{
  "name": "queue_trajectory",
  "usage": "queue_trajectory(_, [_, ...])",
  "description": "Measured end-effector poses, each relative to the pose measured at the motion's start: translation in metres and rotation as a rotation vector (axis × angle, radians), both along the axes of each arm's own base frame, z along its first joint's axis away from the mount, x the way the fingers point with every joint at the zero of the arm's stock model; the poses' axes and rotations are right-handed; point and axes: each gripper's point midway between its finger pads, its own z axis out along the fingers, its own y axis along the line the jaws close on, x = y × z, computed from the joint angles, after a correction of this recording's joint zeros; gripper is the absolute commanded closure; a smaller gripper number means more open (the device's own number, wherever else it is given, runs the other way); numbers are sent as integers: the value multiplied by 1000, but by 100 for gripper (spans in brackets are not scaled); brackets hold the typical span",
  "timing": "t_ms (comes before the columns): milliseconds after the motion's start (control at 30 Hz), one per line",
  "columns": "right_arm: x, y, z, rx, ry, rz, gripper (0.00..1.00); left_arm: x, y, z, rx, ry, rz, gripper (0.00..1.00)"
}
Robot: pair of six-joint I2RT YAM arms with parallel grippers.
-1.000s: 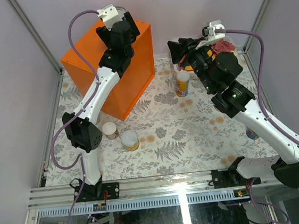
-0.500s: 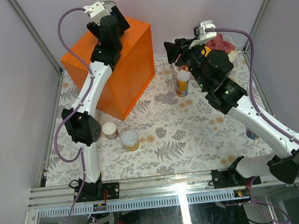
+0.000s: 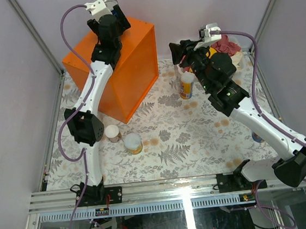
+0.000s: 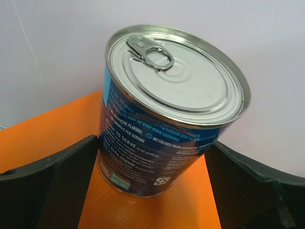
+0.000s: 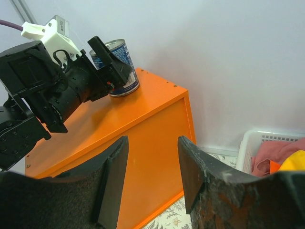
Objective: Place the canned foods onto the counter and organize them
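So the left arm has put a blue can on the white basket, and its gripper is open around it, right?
Not quite. The blue can stands on the orange counter, not on a white basket; the left wrist view shows orange surface under it. The rest holds: the left gripper is open, with its fingers on either side of the can.

Even, bright light is filling every view, shadows staying soft. Glare is streaking the glass strip [image 3: 189, 220] at the near edge. Right gripper's fingers [image 5: 110, 183] are blurring up close.

The blue can [image 4: 167, 119] label reads "NO ARTIFICIAL FLAVORS".
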Motion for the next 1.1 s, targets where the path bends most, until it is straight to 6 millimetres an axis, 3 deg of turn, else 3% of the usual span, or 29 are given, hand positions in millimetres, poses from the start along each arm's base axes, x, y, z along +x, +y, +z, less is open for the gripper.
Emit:
queue_trajectory(667, [2,4,-4,8,8,22,46,7,10,-3,60,0,5,7])
queue_trajectory(1100, [15,17,-27,-19,60,39,46,25,26,-22,71,17,-14,0])
